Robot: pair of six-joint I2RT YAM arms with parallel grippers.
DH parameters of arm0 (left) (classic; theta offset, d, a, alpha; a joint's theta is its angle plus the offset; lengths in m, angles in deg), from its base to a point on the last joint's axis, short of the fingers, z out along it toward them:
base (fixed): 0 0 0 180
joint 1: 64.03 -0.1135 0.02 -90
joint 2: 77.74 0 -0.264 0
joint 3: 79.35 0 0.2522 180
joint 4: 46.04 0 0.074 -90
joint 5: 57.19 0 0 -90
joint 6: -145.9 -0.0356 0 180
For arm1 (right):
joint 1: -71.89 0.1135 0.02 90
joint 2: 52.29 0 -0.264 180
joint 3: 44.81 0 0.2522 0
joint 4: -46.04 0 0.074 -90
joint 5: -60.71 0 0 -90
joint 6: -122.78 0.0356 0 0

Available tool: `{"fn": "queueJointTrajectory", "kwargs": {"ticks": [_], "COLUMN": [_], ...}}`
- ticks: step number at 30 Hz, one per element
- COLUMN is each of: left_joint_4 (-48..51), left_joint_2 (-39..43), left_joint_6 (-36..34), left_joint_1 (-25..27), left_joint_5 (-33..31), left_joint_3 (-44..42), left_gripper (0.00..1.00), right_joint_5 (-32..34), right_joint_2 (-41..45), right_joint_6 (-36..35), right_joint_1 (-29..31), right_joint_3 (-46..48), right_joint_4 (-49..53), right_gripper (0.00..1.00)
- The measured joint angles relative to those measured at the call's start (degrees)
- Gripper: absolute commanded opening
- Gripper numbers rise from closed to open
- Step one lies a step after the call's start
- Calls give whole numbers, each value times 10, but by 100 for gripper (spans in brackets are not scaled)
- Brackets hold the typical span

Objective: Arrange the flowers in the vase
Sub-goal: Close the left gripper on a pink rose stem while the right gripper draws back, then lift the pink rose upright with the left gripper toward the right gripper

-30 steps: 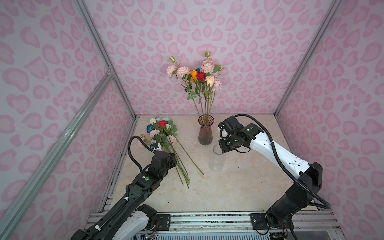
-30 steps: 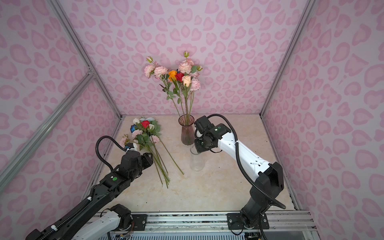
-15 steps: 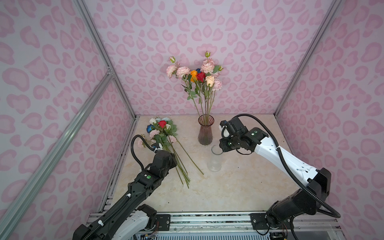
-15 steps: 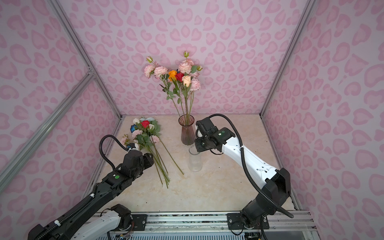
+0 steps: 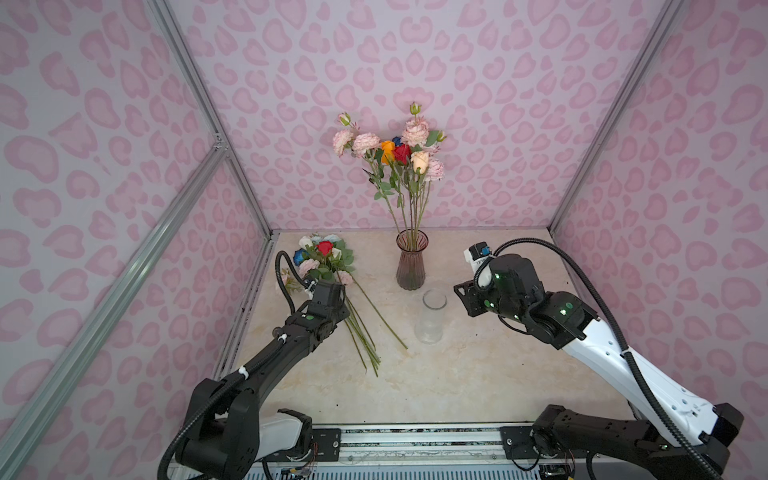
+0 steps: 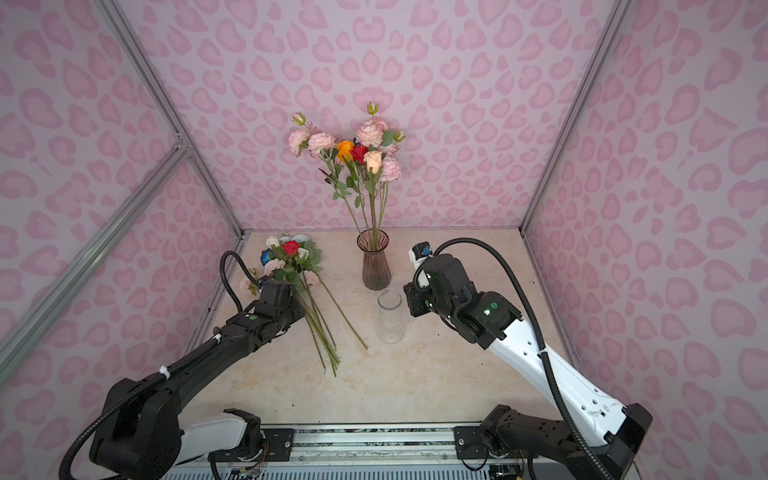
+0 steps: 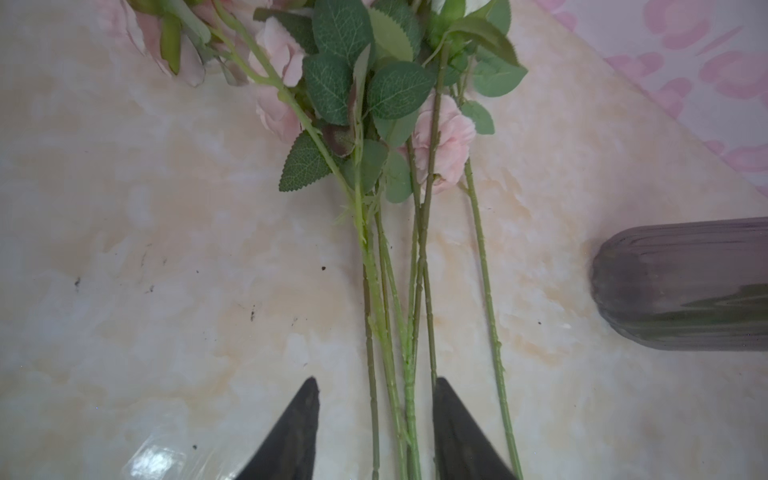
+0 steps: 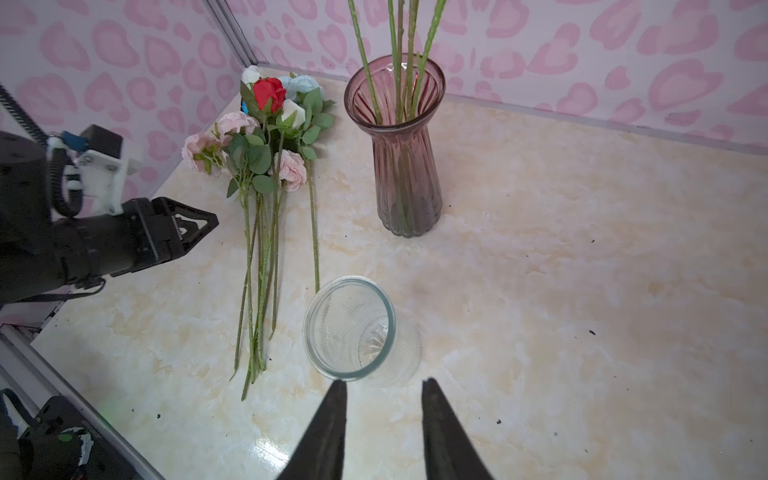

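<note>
A ribbed mauve vase [image 5: 410, 266] [image 6: 375, 266] [image 8: 405, 166] [image 7: 681, 286] stands at the back middle of the table with several flowers [image 5: 399, 149] [image 6: 357, 149] upright in it. More flowers [image 5: 328, 257] [image 6: 293, 257] [image 8: 266, 137] [image 7: 390, 291] lie in a bunch on the left, stems pointing to the front. My left gripper [image 7: 376, 384] [image 8: 205, 226] sits low over those stems, open, with several stems between its jaws. To the right of the vase my right gripper [image 8: 382, 386] [image 5: 463, 297] [image 6: 409, 297] hangs open and holds nothing.
A clear glass jar [image 5: 432, 318] [image 6: 390, 318] [image 8: 357, 332] stands in front of the vase, just ahead of the right gripper. The marble tabletop [image 5: 457, 374] is shut in by pink patterned walls on three sides, with a metal rail [image 5: 415, 432] along the front.
My right gripper has opened and drawn back to the right, away from the vase. The left arm has come down lower over the stems.
</note>
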Motion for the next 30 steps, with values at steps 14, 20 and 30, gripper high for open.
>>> {"fn": "queueJointTrajectory", "kwargs": {"ticks": [14,20,30], "left_joint_4": [-56,-71,-46], "left_joint_2": [-160,-160,-14], "left_joint_6": [16,14,-1], "left_joint_1": [-37,-38,-38], "left_joint_5": [45,46,42], "left_joint_3": [41,50,8], "left_gripper": [20,8,3], "right_joint_5": [1,-7,-34], "right_joint_2": [56,57,60], "right_joint_6": [2,0,5], "right_joint_1": [-16,-28,-34], "right_joint_3": [93,98,103], "right_joint_4": [-76,-89,-105], "right_gripper": [30,30,30]}}
